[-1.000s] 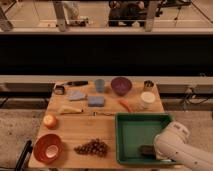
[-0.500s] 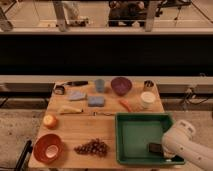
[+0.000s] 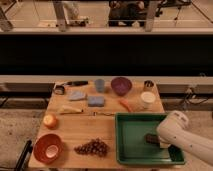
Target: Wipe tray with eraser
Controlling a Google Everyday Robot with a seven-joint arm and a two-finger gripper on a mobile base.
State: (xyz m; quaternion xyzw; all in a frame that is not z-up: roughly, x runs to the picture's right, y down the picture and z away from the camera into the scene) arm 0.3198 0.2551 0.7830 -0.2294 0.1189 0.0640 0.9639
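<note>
**Eraser down on the tray floor, set for wiping**

Along the bench's front edge, a bowl and grapes sit left of the tray, which fills the front-right corner. The eraser lies flat on the tray floor, probably so it can rub. The gripper meets it from the right. Whether it is clamped on the eraser, I cannot tell.
</note>
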